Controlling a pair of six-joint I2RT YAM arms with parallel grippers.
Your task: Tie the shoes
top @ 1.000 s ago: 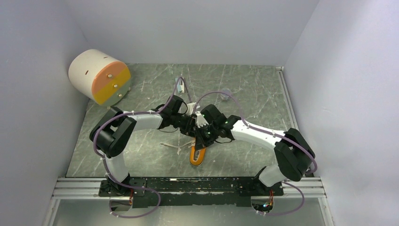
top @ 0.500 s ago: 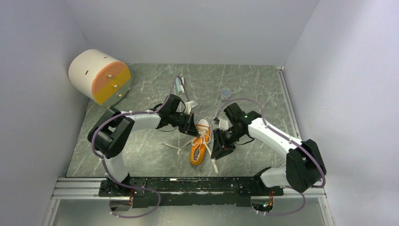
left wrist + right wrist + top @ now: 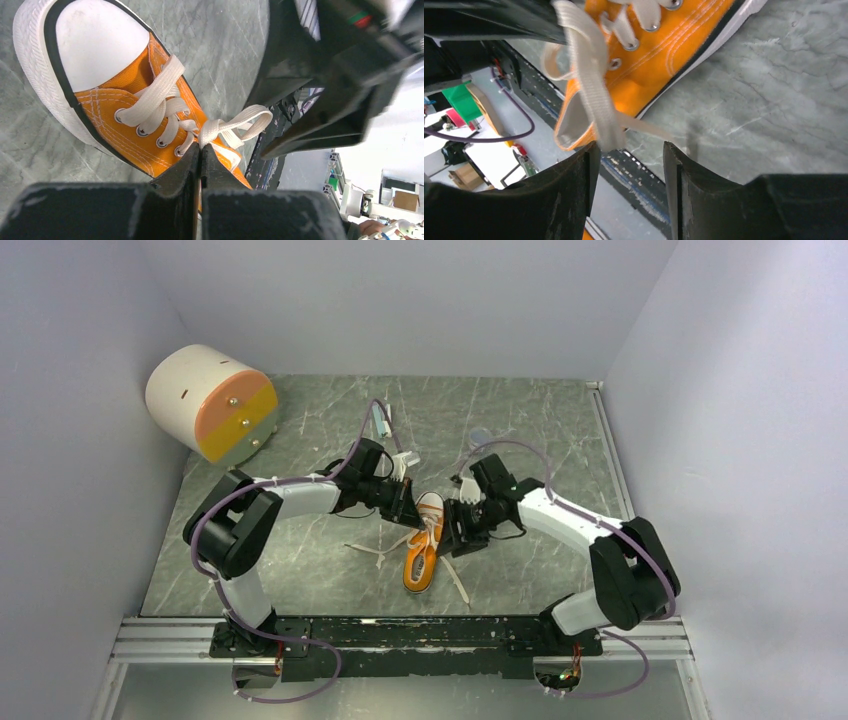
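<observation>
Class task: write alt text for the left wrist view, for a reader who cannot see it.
The left end effector is shut on a white lace of an orange sneaker on a grey marbled table. The white toe cap sits upper left; the dark right arm fills the right.

Table [image 3: 560, 430]: dark grey-green marble pattern, pale walls [image 3: 400, 300] on three sides. Far-left corner: white drum [image 3: 205, 400] lying on its side, end face banded orange, yellow and pale grey, with a few screws. Near the back edge: small blue-white part [image 3: 381, 426], and to its right a small grey round cap [image 3: 480, 436], partly hidden. Aluminium rail [image 3: 160, 638] runs along the near edge. Off-table, blurred: cardboard box [image 3: 466, 175], green block [image 3: 461, 102].
</observation>
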